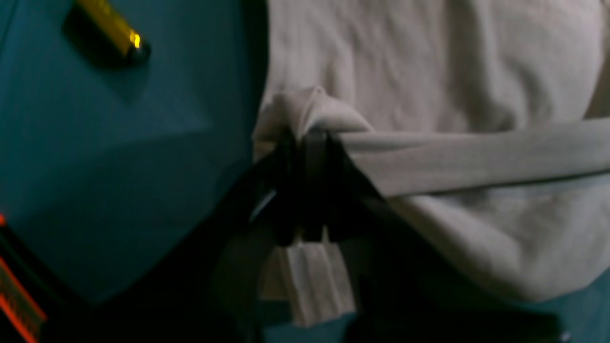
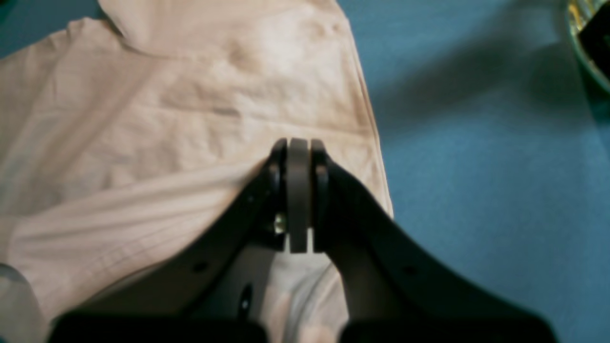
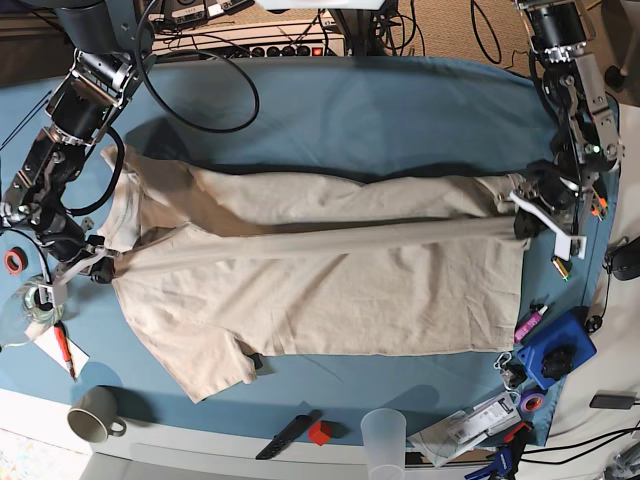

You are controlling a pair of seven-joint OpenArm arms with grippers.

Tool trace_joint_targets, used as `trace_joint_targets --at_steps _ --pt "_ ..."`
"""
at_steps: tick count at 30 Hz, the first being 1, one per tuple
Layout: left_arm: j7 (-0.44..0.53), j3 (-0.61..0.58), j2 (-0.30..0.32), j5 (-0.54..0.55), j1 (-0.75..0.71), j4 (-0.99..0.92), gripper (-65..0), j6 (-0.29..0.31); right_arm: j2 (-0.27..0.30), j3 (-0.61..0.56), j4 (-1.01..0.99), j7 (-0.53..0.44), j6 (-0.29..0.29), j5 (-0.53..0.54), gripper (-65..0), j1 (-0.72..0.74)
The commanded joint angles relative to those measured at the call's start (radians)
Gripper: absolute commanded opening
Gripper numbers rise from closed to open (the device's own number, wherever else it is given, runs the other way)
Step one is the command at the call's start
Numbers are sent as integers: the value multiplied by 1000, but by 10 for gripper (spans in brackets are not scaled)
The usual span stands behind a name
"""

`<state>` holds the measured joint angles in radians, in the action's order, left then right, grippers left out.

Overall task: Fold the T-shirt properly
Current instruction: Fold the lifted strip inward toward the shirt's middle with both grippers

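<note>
The blue tabletop (image 3: 400, 100) carries everything, and the beige T-shirt (image 3: 330, 290) lies spread across its middle, long from 9 o'clock to 3 o'clock in the base view, with one short sleeve pointing to 7 o'clock. A long fold of cloth runs across the upper half of the shirt, from one arm to the other. At 3 o'clock the left pincer (image 1: 307, 143) is closed tight on a bunched edge of the T-shirt, and a band of cloth stretches away from it. At 9 o'clock the right pincer (image 2: 299, 145) has its jaws pressed together over the shirt near its edge; a ridge of cloth leads to it, but I cannot tell if cloth sits between them. Near 7 o'clock stands a mug (image 3: 92, 420), and at 6 o'clock a clear plastic cup (image 3: 383, 432).
</note>
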<state>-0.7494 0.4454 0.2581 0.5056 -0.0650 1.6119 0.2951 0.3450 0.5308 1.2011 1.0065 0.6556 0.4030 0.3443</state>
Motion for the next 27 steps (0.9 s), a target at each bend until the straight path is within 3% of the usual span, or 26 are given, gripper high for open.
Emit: trace_joint_targets --at_steps 1,4,8,25,26,27 --pt "25 6 19 8 26 8 -650 -6 23 -13 14 -38 0 2 -650 27" --pt "24 -7 22 11 61 -24 -650 -6 23 -65 14 -39 -3 -11 -650 27" --pt "25 -47 27 10 93 -72 -650 -7 23 -100 14 -47 -54 -11 -650 27" --pt "25 -57 27 3 195 -177 -650 -6 23 -98 14 -47 -47 -45 -650 27" --pt "25 -57 28 3 196 -177 -608 -6 23 -98 14 -47 -37 -45 -650 27" --pt "25 -57 28 4 198 -176 -546 -6 24 -98 15 -47 -28 -44 -592 27"
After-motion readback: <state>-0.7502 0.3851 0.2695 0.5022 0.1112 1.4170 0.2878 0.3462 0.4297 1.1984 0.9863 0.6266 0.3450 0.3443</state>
